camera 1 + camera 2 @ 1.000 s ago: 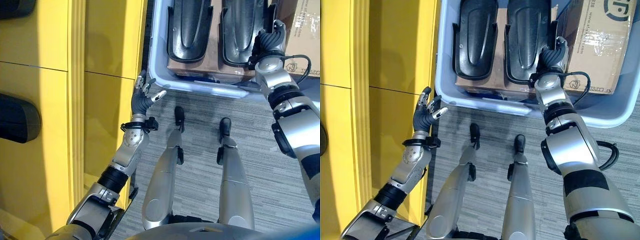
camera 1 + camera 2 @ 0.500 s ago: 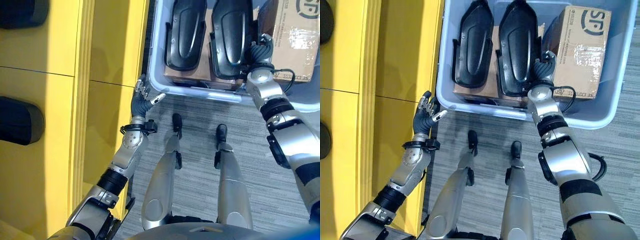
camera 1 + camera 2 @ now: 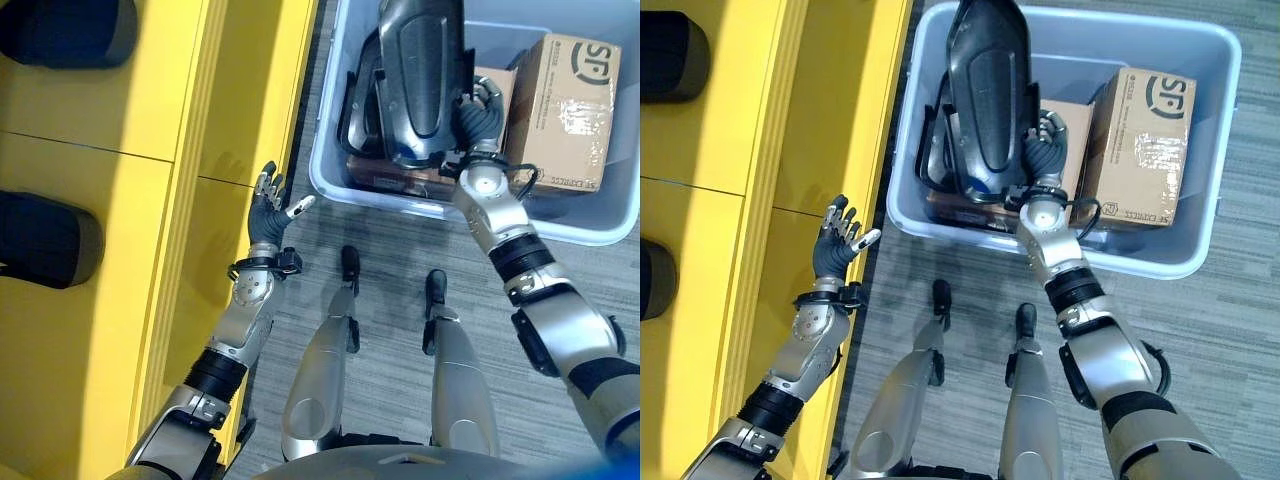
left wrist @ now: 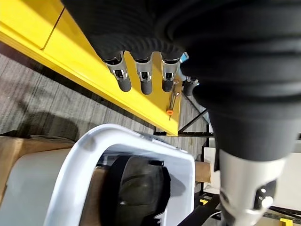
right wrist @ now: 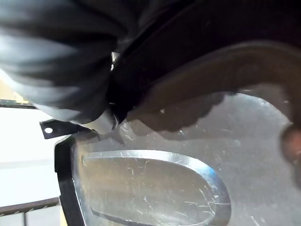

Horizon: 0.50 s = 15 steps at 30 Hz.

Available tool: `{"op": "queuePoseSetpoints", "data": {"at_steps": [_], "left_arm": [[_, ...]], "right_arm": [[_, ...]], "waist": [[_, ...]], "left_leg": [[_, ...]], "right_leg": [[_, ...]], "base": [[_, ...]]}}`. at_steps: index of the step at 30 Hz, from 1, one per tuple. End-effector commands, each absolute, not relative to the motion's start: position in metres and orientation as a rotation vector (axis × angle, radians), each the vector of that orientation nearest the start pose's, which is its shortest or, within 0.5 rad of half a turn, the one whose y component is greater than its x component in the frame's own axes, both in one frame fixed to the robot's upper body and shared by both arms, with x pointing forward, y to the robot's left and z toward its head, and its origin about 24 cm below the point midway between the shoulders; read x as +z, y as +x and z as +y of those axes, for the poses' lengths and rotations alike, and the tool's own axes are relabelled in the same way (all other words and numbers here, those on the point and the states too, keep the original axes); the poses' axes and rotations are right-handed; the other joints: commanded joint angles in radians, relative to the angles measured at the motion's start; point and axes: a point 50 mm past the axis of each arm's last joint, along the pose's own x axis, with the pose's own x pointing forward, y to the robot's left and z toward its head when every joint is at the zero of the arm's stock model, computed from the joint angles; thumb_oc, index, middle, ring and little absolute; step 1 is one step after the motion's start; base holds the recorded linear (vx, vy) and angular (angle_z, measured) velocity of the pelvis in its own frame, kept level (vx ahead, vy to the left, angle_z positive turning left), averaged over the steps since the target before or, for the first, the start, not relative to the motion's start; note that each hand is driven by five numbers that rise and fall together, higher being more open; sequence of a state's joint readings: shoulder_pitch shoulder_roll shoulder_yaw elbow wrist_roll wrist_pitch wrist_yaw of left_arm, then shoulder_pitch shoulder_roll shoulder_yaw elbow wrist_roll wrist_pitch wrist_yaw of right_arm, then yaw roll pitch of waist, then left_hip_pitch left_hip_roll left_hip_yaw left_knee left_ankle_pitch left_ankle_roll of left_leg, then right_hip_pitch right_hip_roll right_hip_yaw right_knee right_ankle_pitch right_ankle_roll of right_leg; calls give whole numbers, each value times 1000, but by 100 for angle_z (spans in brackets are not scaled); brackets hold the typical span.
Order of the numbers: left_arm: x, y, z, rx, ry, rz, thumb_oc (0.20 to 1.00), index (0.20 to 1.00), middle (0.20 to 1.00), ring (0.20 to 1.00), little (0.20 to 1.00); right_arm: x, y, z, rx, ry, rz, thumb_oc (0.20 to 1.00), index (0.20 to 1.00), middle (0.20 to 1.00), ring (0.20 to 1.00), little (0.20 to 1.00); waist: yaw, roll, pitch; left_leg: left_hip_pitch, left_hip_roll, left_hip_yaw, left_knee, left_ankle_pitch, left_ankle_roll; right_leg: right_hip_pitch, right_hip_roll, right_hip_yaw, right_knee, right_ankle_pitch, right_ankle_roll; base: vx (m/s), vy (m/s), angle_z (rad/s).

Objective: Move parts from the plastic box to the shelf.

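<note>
A long glossy black part stands lifted above the grey plastic box, and my right hand is shut on its edge. In the right wrist view the part's shiny surface lies right against the hand. A second black part lies in the box on a brown carton. My left hand is open with its fingers spread, held by the front edge of the yellow shelf, holding nothing.
A taped cardboard box fills the right side of the plastic box. Two dark parts rest on the yellow shelf to the left. Grey carpet floor lies between the shelf and the box.
My right hand has raised one black part out of the box, so it now stands above the other one. The camera has shifted. The left hand stays open by the shelf.
</note>
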State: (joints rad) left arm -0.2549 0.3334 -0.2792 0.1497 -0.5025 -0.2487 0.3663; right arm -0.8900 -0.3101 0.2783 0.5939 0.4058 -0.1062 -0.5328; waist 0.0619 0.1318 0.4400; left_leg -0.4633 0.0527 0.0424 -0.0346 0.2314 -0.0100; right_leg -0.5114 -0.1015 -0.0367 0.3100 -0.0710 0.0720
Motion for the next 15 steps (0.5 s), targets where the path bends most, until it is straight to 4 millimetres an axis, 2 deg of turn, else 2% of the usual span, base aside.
{"op": "queuePoseSetpoints", "data": {"at_steps": [1,3,6,8,11,14,15], "left_arm": [[89,292,170,93,-156,-237,1000,1000,1000,1000,1000],[87,290,172,97,-157,-231,1000,1000,1000,1000,1000],[79,284,179,111,-149,-200,1000,1000,1000,1000,1000],[68,277,186,130,-143,-160,1000,1000,1000,1000,1000],[60,269,191,144,-144,-131,1000,1000,1000,1000,1000],[51,262,198,160,-137,-98,1000,1000,1000,1000,1000],[46,257,203,170,-128,-80,1000,1000,1000,1000,1000]], "right_arm": [[205,374,-140,-229,91,-484,200,200,200,200,200],[202,369,-139,-211,116,-494,200,200,200,200,200],[187,353,-136,-147,151,-499,200,200,200,200,200],[166,333,-135,-82,180,-480,200,200,200,200,200],[147,317,-134,-28,213,-437,200,200,200,200,200],[134,304,-143,-6,221,-406,200,200,200,200,200],[130,296,-154,-18,165,-409,200,200,200,200,200]], "waist": [[8,-53,-110],[5,-56,-116],[-10,-71,-141],[-25,-86,-169],[-35,-93,-193],[-45,-96,-220],[-53,-98,-238]], "left_leg": [[86,-36,-92,1,-124,-17],[94,-34,-93,1,-125,-18],[127,-27,-95,-2,-131,-18],[164,-19,-102,-8,-135,-18],[195,-15,-104,-24,-133,-20],[225,-10,-110,-45,-122,-29],[241,-6,-123,-52,-119,-34]], "right_leg": [[114,-7,-30,-134,60,12],[122,-8,-31,-134,58,12],[150,-8,-36,-131,50,10],[184,-7,-40,-135,44,11],[214,-10,-42,-145,41,13],[241,-11,-53,-146,32,13],[259,-7,-65,-136,19,11]], "base": [[26,-24,6],[26,-17,6],[23,-15,3],[46,-37,9],[16,-9,3],[18,-15,6],[13,-27,9]]}}
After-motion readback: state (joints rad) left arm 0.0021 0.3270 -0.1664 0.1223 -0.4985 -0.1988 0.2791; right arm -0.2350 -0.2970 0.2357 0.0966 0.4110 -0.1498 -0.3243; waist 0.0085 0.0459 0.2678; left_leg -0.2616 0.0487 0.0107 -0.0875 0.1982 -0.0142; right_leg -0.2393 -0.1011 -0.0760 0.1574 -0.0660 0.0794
